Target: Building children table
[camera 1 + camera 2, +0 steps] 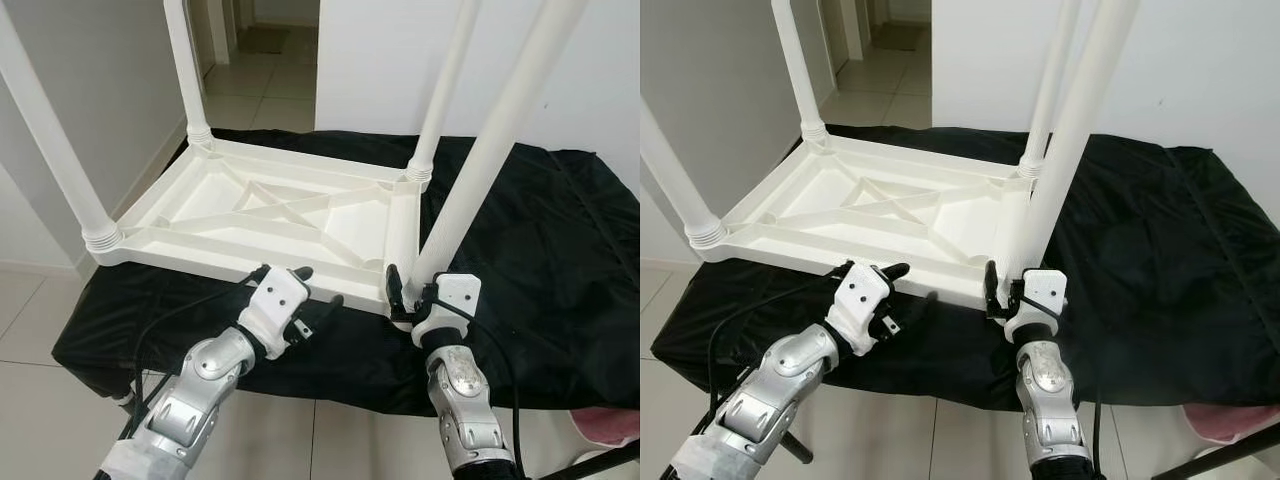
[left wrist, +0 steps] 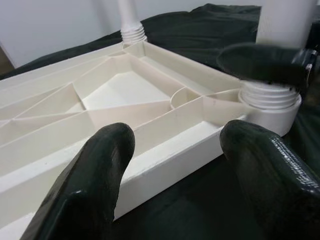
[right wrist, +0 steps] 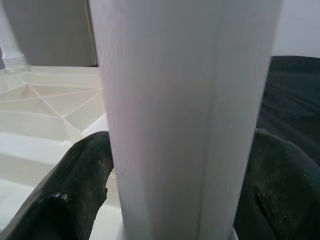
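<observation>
While the white plastic children table (image 1: 270, 215) lies upside down on a black cloth (image 1: 540, 260), its four white legs point upward. The cloth covers a low counter (image 1: 330, 385) completely and hangs over its front edge, with many wrinkles on the right part. The underside of the table top shows crossing ribs and a raised rim all around.

The right gripper (image 1: 412, 292) is at the near right corner of the table, and its jaws are clamped on the near right leg (image 1: 480, 160) just above the threaded socket; in the right wrist view the two black fingers (image 3: 82, 175) press on both sides of the white tube. The left gripper (image 1: 318, 287) is at the front rim of the table, left of that corner, with the jaws apart; one finger lies over the rim and the other is beside it above the cloth.

Around the counter the floor (image 1: 30, 310) has pale tiles. A white wall (image 1: 400, 60) stands behind the table, and to its left an open doorway (image 1: 255, 50) leads into a tiled corridor. Something pink (image 1: 605, 425) shows at the lower right, partly cut off.
</observation>
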{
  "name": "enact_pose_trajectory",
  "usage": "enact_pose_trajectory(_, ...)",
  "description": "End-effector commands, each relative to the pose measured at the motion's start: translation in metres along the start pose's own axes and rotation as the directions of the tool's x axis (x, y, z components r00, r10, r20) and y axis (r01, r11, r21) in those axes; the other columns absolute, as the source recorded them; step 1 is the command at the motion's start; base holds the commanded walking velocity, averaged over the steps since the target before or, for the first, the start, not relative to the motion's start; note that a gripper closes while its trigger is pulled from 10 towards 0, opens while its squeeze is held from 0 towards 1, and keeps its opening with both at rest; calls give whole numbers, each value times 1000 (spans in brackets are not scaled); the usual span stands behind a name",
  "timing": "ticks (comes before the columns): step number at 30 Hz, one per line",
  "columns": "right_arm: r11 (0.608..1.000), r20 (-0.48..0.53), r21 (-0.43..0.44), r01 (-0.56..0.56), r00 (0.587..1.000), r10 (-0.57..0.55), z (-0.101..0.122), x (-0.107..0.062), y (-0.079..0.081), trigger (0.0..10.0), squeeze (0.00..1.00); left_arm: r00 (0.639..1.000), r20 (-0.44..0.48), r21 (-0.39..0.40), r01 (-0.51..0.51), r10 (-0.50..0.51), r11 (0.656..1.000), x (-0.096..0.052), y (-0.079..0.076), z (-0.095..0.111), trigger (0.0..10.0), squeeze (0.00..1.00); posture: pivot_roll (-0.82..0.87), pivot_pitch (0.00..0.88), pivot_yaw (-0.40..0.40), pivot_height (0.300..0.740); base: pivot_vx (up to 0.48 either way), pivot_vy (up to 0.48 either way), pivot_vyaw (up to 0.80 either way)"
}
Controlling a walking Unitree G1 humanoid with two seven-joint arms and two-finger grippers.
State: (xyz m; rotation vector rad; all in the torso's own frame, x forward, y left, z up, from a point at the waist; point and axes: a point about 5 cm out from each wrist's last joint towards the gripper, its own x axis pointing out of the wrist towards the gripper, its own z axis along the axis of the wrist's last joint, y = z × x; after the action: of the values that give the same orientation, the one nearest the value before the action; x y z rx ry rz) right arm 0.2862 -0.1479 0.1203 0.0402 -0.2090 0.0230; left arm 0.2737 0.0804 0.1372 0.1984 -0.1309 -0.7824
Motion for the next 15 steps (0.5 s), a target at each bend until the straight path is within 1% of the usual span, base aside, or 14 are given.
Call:
enact_pose_trajectory(1,1000,3,11,5,1000,-6,-2,0,0,10000,0,1000,2,12,-19,19,1000,0,3,0,10000,0,-38,0,33,740,0,0,0)
enact_pose_trajectory(6,999,22,26,-29,999,28,0,2,7,10000,0,1000,-1,16,-3,3,1000,0,4,-1,10000,0,-51,0,53,740,0,0,0)
enact_pose_trajectory(15,999,31,23,-31,999,31,1,1,7,10000,0,1000,4,15,10,-10,1000,1,2,-1,10000,0,-54,0,60,740,0,0,0)
